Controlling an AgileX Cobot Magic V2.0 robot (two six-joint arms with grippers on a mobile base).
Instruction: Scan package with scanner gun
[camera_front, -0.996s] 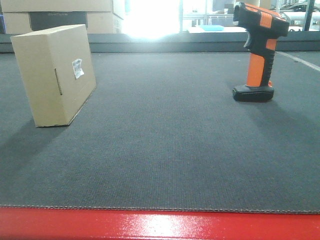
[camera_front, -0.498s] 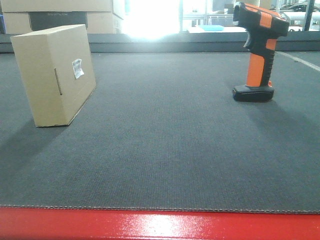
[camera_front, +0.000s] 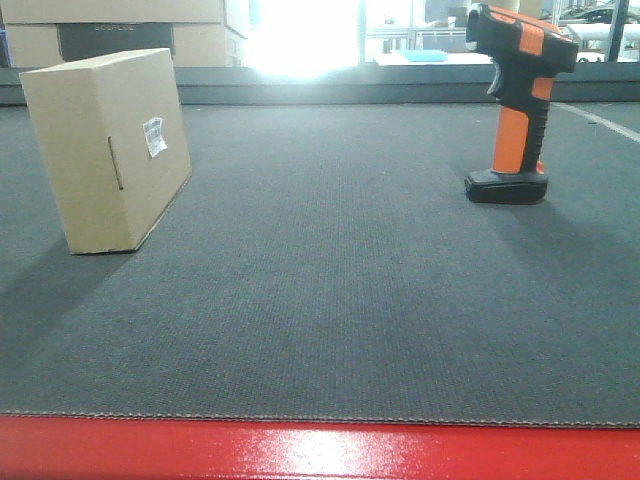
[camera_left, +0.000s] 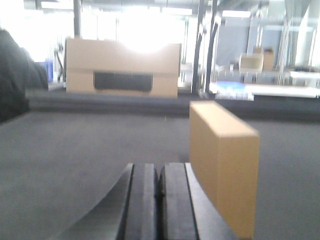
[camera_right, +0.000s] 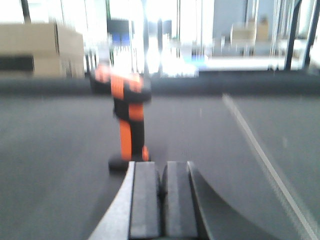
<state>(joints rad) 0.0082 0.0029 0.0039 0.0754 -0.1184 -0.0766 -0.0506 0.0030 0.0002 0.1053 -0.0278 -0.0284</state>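
Observation:
The package (camera_front: 108, 150), a plain tan cardboard box with a small white label and a dark slit, stands on the dark mat at the left. In the left wrist view the package (camera_left: 224, 160) is just right of my left gripper (camera_left: 159, 172), which is shut and empty. The scanner gun (camera_front: 515, 100), orange handle and black head, stands upright on its base at the right. In the blurred right wrist view the scanner gun (camera_right: 127, 120) is ahead and slightly left of my right gripper (camera_right: 162, 170), shut with nothing in it. Neither gripper shows in the front view.
Larger cardboard boxes with dark panels (camera_front: 120, 30) are stacked behind the mat at the back left, seen also as boxes (camera_left: 122, 67). A red table edge (camera_front: 320, 450) runs along the front. A white line (camera_right: 255, 145) crosses the mat at the right.
The package has not moved. The scanner gun has not moved.

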